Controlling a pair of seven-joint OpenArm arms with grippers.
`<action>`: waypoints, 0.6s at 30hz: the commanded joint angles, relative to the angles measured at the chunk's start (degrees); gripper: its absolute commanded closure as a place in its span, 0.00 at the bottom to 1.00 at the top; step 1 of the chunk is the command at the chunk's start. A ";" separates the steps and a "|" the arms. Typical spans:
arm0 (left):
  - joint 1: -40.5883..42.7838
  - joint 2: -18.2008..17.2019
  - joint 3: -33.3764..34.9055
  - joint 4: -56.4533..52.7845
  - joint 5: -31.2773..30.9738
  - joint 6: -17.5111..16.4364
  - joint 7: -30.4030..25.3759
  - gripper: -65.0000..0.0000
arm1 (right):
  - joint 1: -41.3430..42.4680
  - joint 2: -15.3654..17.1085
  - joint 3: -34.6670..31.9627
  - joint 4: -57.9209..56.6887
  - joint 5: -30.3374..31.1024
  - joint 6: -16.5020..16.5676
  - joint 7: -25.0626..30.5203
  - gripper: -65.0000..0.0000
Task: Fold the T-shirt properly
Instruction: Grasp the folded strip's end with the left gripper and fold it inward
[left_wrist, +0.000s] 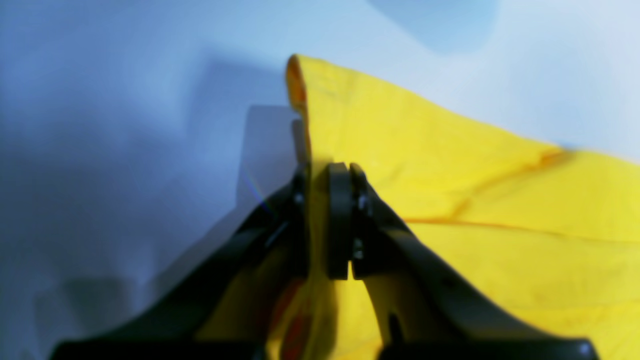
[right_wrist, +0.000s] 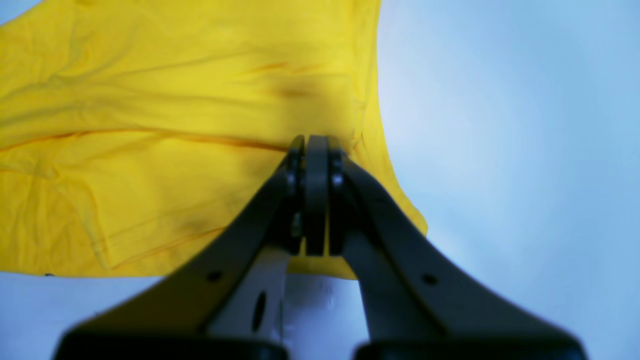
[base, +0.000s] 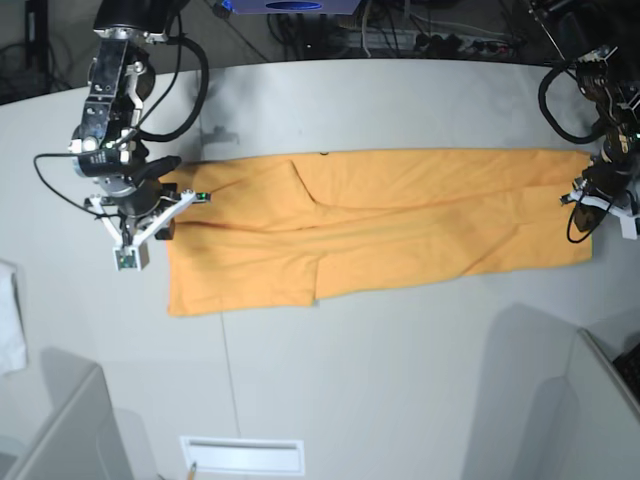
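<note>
The yellow-orange T-shirt (base: 380, 220) lies stretched in a long band across the grey table (base: 400, 100), folded lengthwise. At its left end in the base view, my right gripper (base: 170, 212) is shut on the cloth's edge; the right wrist view shows the pads (right_wrist: 316, 200) pressed together, with creases in the T-shirt (right_wrist: 150, 150) running toward them. At the right end, my left gripper (base: 592, 192) is shut on a raised fold of the T-shirt (left_wrist: 450, 175), and in the left wrist view the fabric passes between its fingertips (left_wrist: 320, 220).
A small white cloth (base: 8, 320) hangs at the table's left edge. Grey box-like panels stand at the front left (base: 60, 430) and front right (base: 590, 400). A white slotted plate (base: 242, 455) lies near the front edge. Cables run along the back.
</note>
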 joint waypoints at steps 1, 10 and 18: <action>0.00 -0.80 1.71 2.58 -1.16 -0.49 -0.99 1.00 | 0.74 0.31 0.25 0.88 0.18 0.02 1.10 1.00; 2.82 1.05 14.98 14.98 -1.60 6.80 -0.99 1.00 | 2.41 0.31 0.07 0.36 0.18 0.02 0.84 1.00; -0.70 3.33 27.99 17.09 -1.25 10.93 0.68 1.00 | 2.41 0.31 0.16 0.27 0.18 -0.07 0.84 1.00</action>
